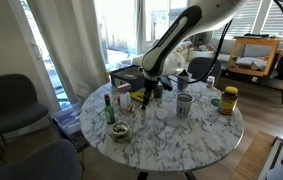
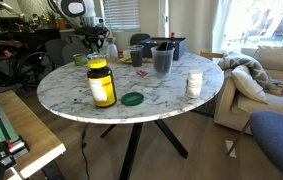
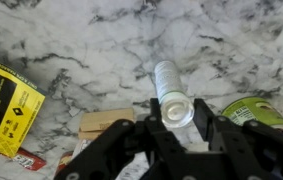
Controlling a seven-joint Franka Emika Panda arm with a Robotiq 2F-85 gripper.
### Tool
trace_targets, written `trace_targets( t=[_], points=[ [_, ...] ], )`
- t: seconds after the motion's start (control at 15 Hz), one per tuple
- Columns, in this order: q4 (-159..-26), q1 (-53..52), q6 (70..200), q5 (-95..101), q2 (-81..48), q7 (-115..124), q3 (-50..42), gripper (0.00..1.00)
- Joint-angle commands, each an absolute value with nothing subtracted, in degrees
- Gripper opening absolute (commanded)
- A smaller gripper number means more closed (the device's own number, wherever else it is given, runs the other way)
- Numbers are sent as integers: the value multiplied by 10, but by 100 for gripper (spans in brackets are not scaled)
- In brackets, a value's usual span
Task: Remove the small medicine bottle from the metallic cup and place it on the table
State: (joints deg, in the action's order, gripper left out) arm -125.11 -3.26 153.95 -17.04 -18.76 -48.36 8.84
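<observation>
**Marble below, bottle in hand: finishing the set-down**

White plastic showed between the fingers in the wrist view. Your gripper (image 3: pixel 178 118) was pinching the bottle (image 3: pixel 169 92) at its capped end, and the body reached out past the fingertips over the table (image 3: pixel 71 40). The bottle was out of the cup (image 1: pixel 184 105), which stood right of the gripper (image 1: pixel 149 92) in an exterior view, apart from it. By that reading, the step in hand was the placing.

The marble under the bottle looked bare. A yellow box (image 3: pixel 6 100) lay at the left, a wooden block (image 3: pixel 106 122) sat just left of the fingers, and a green item (image 3: pixel 253 112), too cropped to name, sat at the right. The gap between them was your landing spot, so you had little reason to travel sideways.

Whether the bottle hung upright or tilted was hard to tell, and so was whether it touched the table. That called for a slow, straight descent, watching the wrist view for the bottle's far end to meet the marble.

Gripped only at one end, the bottle could have pivoted on contact. A round body laid on its side would likely have rolled towards the block or the green item, so standing it on its base was the safer aim. You would do well to spread the fingers only once it rested, then to rise straight up without dragging it.
</observation>
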Motion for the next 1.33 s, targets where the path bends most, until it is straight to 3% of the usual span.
trace_targets(
  t=[0.0,0.67,0.73,0.8,0.93,1.27],
  points=[
    [-1250,-25,1559,-131,-196,-440,97,12],
    [-1253,-22,1581,-82,-197,-387,108,12],
    [-1252,-21,1580,-81,-198,-384,109,42],
    [-1252,-21,1580,-78,-198,-380,109,63],
    [-1253,-16,1572,-82,-191,-378,114,67],
    [-1291,31,1560,-159,-64,-471,171,100]
  ],
)
